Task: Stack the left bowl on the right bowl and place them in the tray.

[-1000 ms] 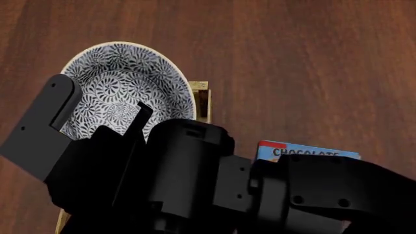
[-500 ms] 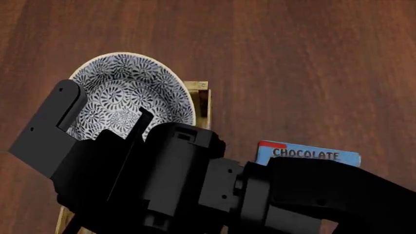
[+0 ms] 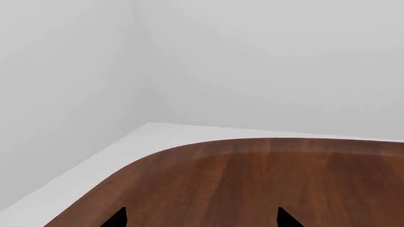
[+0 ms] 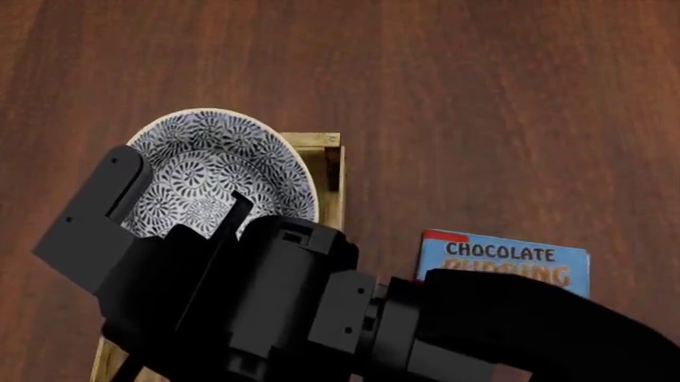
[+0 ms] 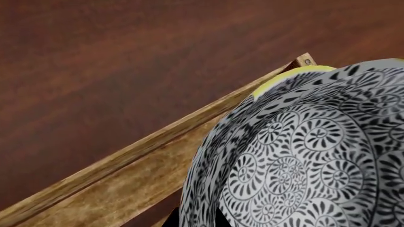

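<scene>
A black-and-white patterned bowl hangs over the far end of the light-wood tray. In the right wrist view a yellow rim peeks out from under the patterned bowl, beside the tray's side plank. I cannot tell whether the bowl touches the tray. My right gripper is shut on the bowl's near wall, and the right arm hides the tray's near part. My left gripper is open over bare table, holding nothing.
A blue chocolate pudding box lies on the dark wood table to the right of the tray, partly under my right arm. The left wrist view shows the table's rounded edge against white walls.
The right gripper and the bowl have moved toward the near side and sunk lower over the tray. More of the tray's far end and of the pudding box shows now.
</scene>
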Controlling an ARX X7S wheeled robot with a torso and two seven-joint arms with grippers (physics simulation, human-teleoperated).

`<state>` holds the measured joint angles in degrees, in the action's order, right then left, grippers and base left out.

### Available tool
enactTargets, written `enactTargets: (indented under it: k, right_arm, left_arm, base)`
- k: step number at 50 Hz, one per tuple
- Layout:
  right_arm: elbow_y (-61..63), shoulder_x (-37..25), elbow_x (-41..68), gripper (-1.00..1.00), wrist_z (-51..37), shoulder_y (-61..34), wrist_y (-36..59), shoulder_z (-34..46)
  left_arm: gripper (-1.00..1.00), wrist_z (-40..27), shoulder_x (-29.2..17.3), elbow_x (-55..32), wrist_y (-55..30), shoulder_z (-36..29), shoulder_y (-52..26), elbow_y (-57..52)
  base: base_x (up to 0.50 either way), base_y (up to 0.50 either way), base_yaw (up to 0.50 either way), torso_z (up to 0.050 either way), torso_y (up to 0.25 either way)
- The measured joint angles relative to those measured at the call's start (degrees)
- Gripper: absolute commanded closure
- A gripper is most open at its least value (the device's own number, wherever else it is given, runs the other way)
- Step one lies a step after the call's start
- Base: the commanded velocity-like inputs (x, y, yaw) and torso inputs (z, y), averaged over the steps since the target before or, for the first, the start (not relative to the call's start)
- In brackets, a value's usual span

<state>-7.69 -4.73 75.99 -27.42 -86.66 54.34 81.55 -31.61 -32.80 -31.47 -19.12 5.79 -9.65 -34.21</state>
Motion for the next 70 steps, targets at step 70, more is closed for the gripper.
enactTargets:
  k: [70]
  right_arm:
    - [-3.51, 2.20, -1.50, 1.00, 1.60, 5.41, -2.11, 3.10]
  left_arm:
    - [-1.00, -0.27, -0.24, -0.23, 0.56, -0.07, 0.13, 0.23]
  base:
    - [0.00, 0.00, 0.00, 0.000, 0.001]
